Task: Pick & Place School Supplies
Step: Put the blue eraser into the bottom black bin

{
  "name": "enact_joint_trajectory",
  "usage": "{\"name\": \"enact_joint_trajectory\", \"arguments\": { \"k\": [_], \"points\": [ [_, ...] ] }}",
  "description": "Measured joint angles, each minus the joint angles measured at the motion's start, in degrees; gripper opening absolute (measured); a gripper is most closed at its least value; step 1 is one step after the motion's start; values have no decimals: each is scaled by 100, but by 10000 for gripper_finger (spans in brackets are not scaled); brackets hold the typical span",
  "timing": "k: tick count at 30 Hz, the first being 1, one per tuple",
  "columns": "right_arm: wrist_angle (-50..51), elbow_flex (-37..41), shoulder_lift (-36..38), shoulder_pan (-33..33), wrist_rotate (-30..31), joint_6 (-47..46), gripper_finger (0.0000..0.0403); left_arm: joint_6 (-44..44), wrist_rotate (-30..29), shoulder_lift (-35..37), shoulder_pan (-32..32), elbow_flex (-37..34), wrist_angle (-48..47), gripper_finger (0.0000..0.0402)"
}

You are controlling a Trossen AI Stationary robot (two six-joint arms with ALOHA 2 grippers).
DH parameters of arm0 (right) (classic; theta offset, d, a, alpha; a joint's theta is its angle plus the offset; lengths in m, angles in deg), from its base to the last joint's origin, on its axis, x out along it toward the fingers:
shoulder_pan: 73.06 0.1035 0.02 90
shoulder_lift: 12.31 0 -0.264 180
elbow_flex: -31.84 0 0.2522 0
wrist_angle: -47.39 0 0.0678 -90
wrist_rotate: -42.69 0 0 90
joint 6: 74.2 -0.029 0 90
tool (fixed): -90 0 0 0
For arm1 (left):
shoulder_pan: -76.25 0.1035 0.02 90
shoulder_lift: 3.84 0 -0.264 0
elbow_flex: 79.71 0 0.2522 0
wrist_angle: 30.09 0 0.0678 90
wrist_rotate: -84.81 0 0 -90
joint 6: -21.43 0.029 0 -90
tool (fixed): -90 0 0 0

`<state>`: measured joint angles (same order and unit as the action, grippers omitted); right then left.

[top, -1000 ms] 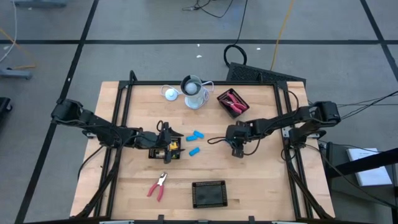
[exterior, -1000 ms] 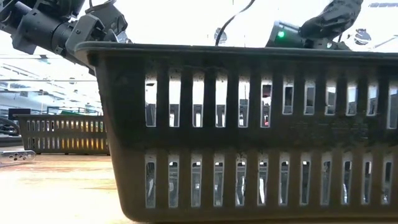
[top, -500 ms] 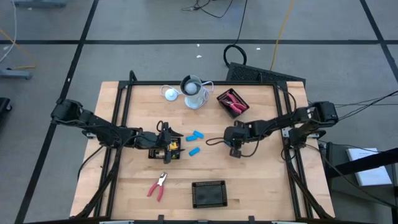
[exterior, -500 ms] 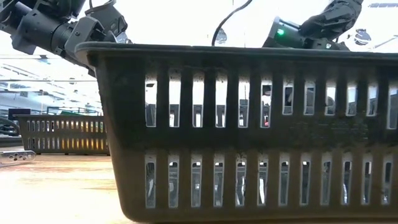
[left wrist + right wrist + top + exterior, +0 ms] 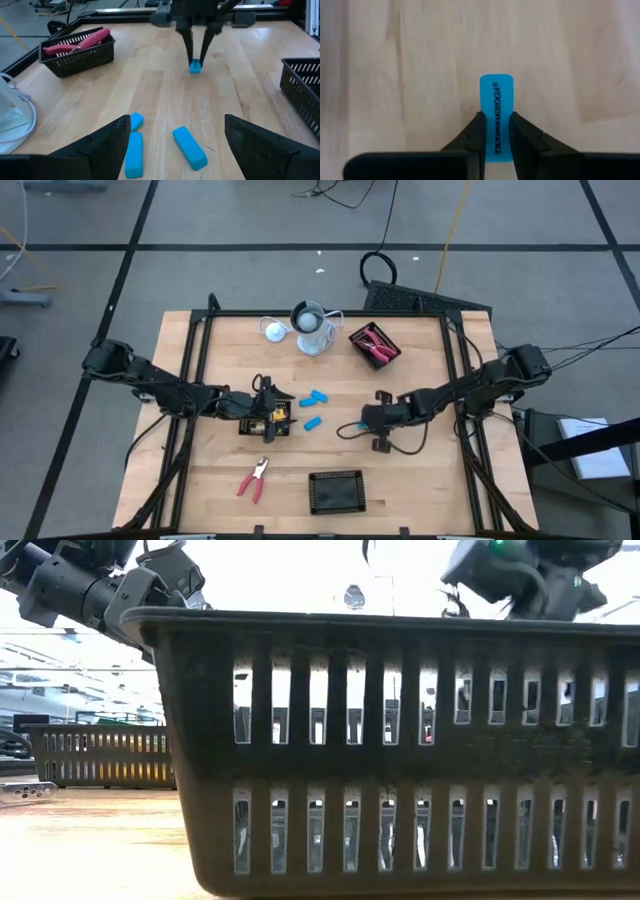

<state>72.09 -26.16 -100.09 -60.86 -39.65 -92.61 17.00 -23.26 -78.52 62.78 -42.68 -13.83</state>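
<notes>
Now your right gripper (image 5: 496, 132) holds a light-blue oblong piece (image 5: 496, 116) between its two fingers (image 5: 475, 135); the jaws are narrow and closed on the two long sides of the piece, which carries dark printed letters. From the left wrist view you see this gripper (image 5: 195, 55) pointing down at a slant towards the wooden table (image 5: 240, 65), with the blue piece (image 5: 194, 66) at its tips, at or just above the table surface; I cannot tell if it touches the wood. In the high view the right gripper (image 5: 378, 420) is near the middle of the table, to the right of the other blue pieces. Your left gripper (image 5: 275, 413) is at the left of the centre, over a black tray (image 5: 262, 424) that contains yellow-and-black pieces (image 5: 279, 416). Its fingers (image 5: 100, 142) stand wide apart and hold nothing. Three more light-blue pieces (image 5: 314, 399) lie on the wood just beside this gripper; in the left wrist view two of them (image 5: 133, 147) lie close together and the third (image 5: 189, 148) lies a little apart. A red-handled plier tool (image 5: 253, 477) lies on the table near the front, left of an empty-looking black mesh tray (image 5: 336, 491). Another black tray (image 5: 374, 343) at the back holds red-handled tools (image 5: 77, 42). A pale grey cup (image 5: 311, 327) and a white disc (image 5: 274, 330) stand at the back of the table. In the low view a dark basket wall (image 5: 400, 750) fills almost everything.
</notes>
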Motion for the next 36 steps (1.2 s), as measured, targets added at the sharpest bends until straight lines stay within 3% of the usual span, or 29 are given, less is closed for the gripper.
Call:
{"name": "enact_joint_trajectory", "arguments": {
  "k": [3,13,23,36],
  "points": [
    [6,-247,17,172,350,6,47,2,-4,0,7,0,-30,326],
    [68,-1277,29,801,393,424,47,-2,-7,0,7,0,-31,326],
    [-481,-1573,-91,1387,-626,191,47,5,-55,0,7,0,-33,326],
    [-1537,-1577,-1415,1445,-1634,-248,46,-88,-114,0,11,-2,-158,326]
  ]
}}
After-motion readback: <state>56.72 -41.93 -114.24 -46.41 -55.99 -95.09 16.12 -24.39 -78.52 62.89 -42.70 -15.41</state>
